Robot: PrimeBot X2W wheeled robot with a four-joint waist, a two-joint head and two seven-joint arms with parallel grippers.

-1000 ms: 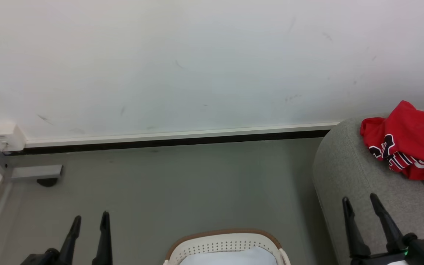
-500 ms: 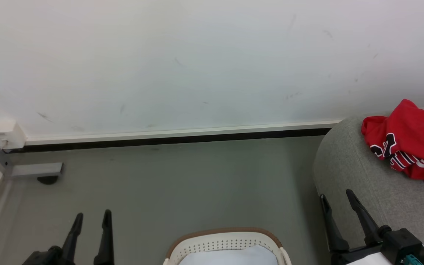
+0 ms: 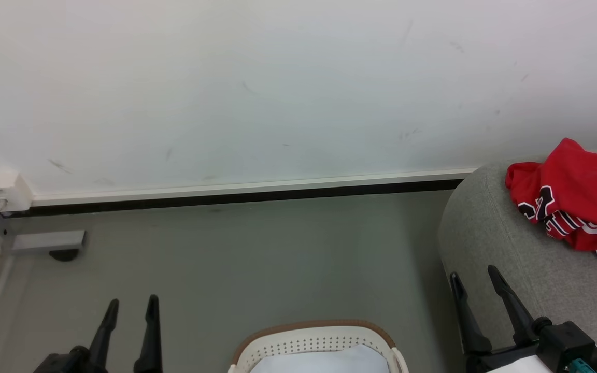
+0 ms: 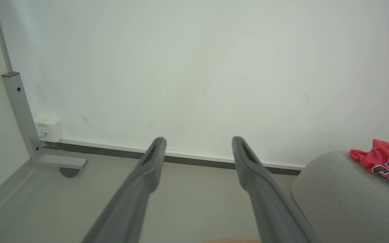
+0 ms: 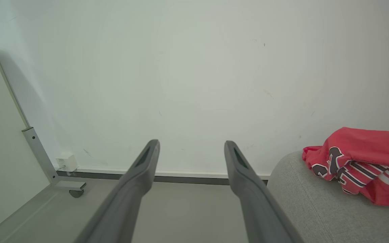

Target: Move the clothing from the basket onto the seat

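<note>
Clothing (image 3: 583, 176) lies bunched on seat (image 3: 490, 233), apart from right gripper (image 3: 473, 273) and left gripper (image 3: 132, 301); jaws open, apparently empty.

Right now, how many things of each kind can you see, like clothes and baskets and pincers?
Cloth pieces: 2, the red shirt on the seat and the pale cloth in the basket
basket: 1
seat: 1
Pincers: 2, the left pincer and the right pincer, both open
Total: 6
</note>
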